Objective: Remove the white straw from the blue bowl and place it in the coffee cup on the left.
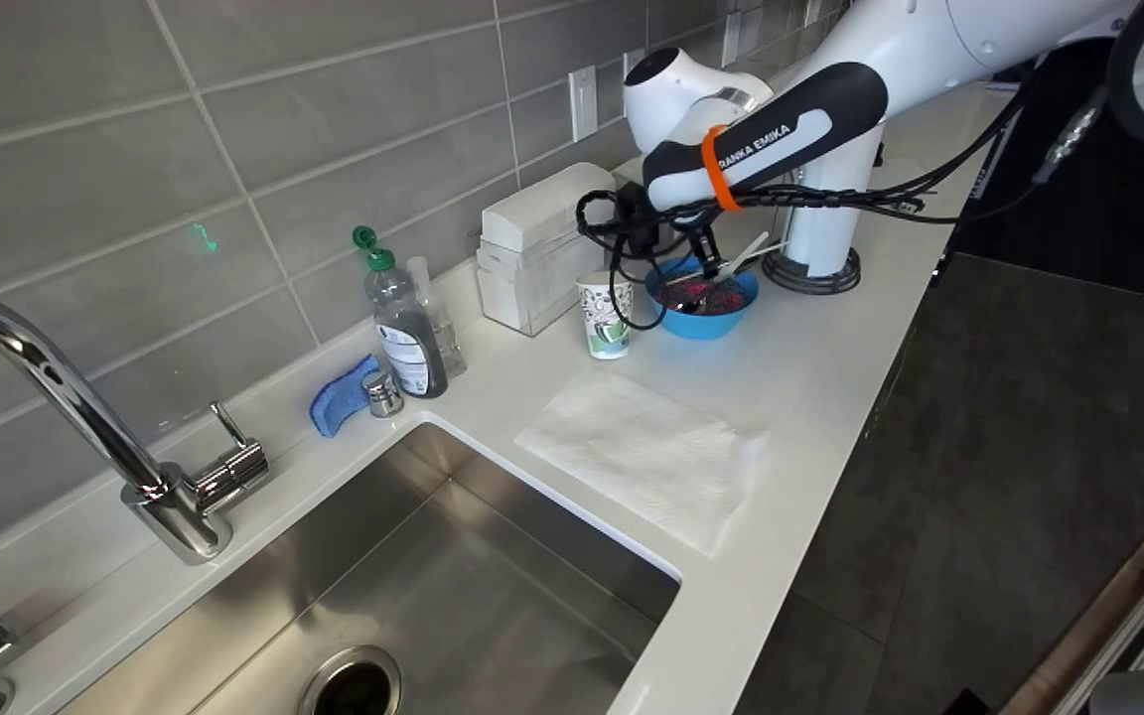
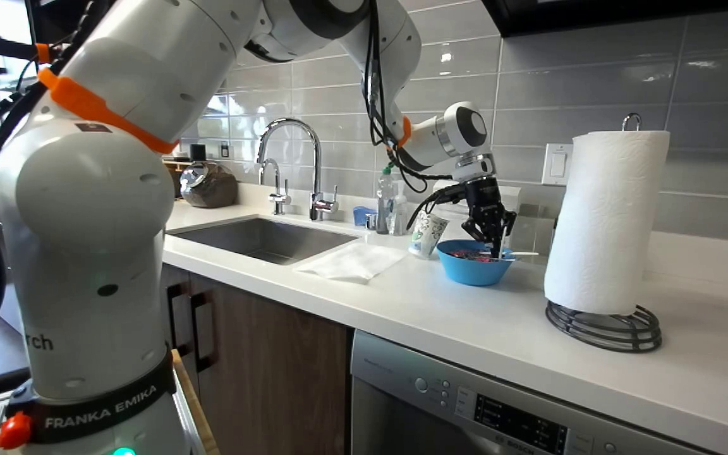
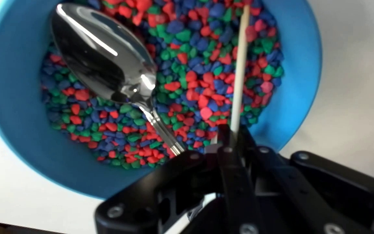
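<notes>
My black gripper (image 3: 234,130) points down into the blue bowl (image 3: 304,70), its jaws drawn nearly together with the white straw (image 3: 239,70) between their tips. I take it as held; how firmly, I cannot tell. The straw lies across coloured granules (image 3: 203,94) inside the bowl, and a metal spoon (image 3: 131,65) rests there too, its handle vanishing beneath the gripper. The patterned coffee cup (image 2: 428,237) is just beside the bowl and appears to lean toward it. A black cable (image 2: 436,196) hangs close to that cup; whether they touch, I cannot tell.

To lift well, I should rise slowly and straight up, so the straw comes away without flicking the spoon or scattering granules over the bowl's rim. Before crossing from bowl to cup, I want the cable clear and the cup sitting flat. The straw seems nearly level in the grip, so I expect to tip it endwise above the cup before letting go.
</notes>
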Motion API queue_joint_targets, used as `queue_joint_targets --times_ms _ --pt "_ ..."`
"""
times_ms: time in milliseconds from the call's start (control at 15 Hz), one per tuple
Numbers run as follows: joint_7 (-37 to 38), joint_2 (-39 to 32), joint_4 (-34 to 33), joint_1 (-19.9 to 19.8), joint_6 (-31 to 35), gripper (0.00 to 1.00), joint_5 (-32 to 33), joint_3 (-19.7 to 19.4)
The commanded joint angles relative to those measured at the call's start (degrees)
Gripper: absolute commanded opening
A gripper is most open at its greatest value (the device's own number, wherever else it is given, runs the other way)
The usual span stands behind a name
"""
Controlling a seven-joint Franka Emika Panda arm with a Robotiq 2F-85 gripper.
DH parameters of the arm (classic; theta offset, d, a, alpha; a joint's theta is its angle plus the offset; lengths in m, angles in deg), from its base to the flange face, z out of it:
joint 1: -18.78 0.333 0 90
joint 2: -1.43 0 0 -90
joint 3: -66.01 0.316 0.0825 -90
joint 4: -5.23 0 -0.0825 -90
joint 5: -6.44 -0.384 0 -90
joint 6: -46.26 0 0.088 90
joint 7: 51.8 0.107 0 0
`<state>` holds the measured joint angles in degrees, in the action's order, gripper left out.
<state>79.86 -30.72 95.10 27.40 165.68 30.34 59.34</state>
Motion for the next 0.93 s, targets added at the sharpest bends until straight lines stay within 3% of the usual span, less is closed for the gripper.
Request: queue_joint_targets --times_ms 0,867 --pt "1.0 0.0 0.0 0.5 1.1 0.02 -0.6 -0.5" --pt "1.2 6.0 3.5 2.5 1.8 0.02 5.1 -0.9"
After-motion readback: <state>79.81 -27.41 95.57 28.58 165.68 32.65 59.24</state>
